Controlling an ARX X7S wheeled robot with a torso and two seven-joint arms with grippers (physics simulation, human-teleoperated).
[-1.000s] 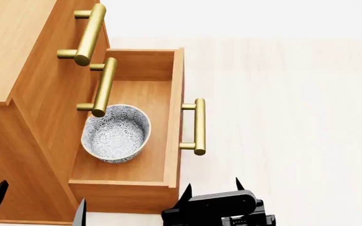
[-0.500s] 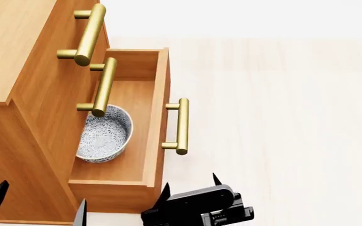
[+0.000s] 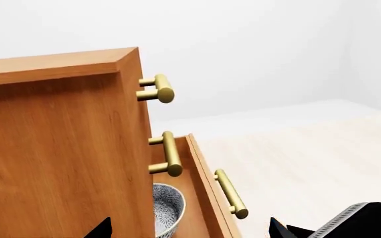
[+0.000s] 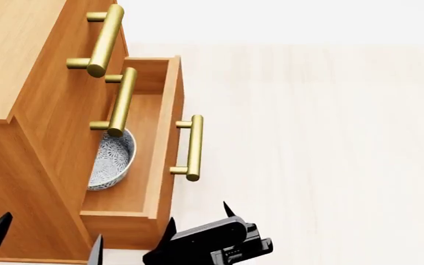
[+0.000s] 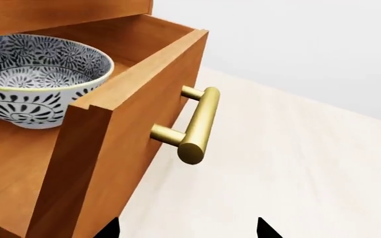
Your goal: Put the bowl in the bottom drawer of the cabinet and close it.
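Note:
The orange-brown cabinet (image 4: 28, 160) stands at the left in the head view. Its bottom drawer (image 4: 166, 143) is part-way out, and its brass handle (image 4: 192, 148) faces the floor side. Inside sits the white floral bowl (image 4: 112, 160), half hidden under the drawer above. The right wrist view shows the bowl (image 5: 38, 74) upright behind the drawer front (image 5: 131, 124). My right gripper (image 4: 197, 214) is open, with one fingertip close against the drawer front's near end. Beside the cabinet's near side, my left gripper (image 4: 46, 243) is open and holds nothing.
The two upper drawers are shut, and their brass handles (image 4: 101, 41) (image 4: 120, 102) jut out over the bottom drawer. Pale wooden floor (image 4: 322, 154) spreads to the right of the cabinet. A white wall lies beyond.
The bottom drawer has slid into the cabinet, carrying the bowl further under the drawer above. My right gripper has moved left along with the drawer front. The left gripper has stayed put.

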